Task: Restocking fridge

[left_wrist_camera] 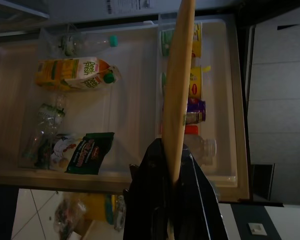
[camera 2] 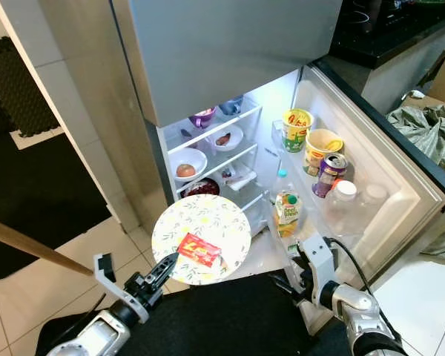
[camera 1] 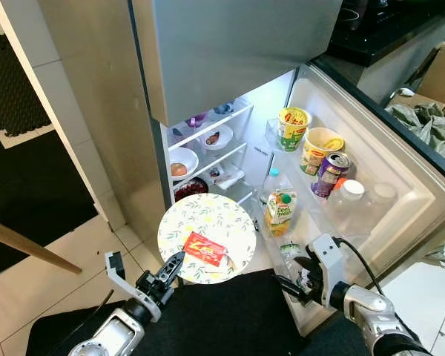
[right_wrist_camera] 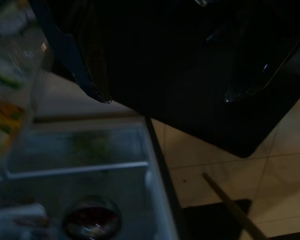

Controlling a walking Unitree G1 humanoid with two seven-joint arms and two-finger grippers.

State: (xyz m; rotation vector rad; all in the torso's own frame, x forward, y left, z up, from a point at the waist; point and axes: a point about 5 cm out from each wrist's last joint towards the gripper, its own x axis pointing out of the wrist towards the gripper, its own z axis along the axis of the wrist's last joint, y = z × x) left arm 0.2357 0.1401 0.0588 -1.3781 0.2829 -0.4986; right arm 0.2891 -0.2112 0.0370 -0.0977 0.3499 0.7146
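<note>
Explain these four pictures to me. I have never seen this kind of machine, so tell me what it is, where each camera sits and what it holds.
This is a humanoid robot facing an open fridge. The two wide pictures come from cameras in its head, looking down. The two dark ones come from cameras on its wrists. The left gripper pinches the rim of a floral plate carrying a red packet; the left wrist view shows that plate edge-on. The right gripper hangs low beside the door shelves, which hold a juice carton, tubs and a can.

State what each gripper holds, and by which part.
The left gripper pinches the patterned plate by its near rim. The right gripper holds nothing visible.
</note>
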